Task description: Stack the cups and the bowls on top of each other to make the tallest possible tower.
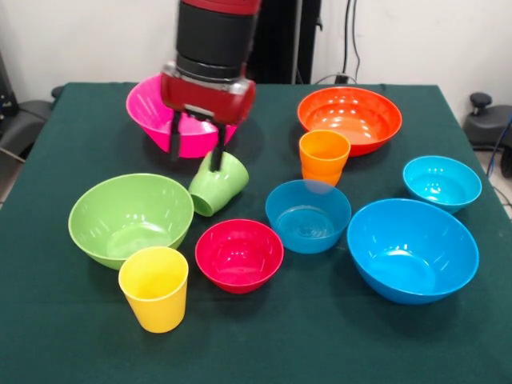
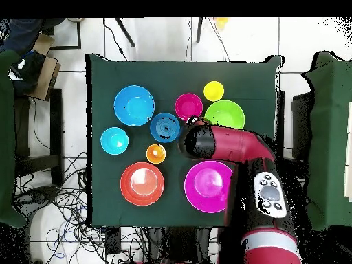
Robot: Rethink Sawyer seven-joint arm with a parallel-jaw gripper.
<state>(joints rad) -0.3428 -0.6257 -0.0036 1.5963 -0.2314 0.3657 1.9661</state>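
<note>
My gripper (image 1: 196,148) hangs over the table's far left, in front of the large pink bowl (image 1: 148,108). Its fingers stand apart. The right fingertip (image 1: 216,156) is at the upper edge of the green cup (image 1: 218,182), which is tilted on its side beside the light green bowl (image 1: 130,218). The yellow cup (image 1: 154,288) stands upright at the near left. The orange cup (image 1: 324,156) stands upright behind a small blue bowl (image 1: 308,216). The red bowl (image 1: 239,254), large blue bowl (image 1: 412,250), small cyan bowl (image 1: 442,182) and orange bowl (image 1: 350,118) sit apart. In the overhead view the arm (image 2: 227,144) hides the green cup.
All the things lie on a dark green tablecloth (image 1: 320,336). Nothing is stacked. In the overhead view, cables (image 2: 62,206) lie on the floor to the left of the table, and a person's sleeve (image 2: 20,34) shows at the top left corner.
</note>
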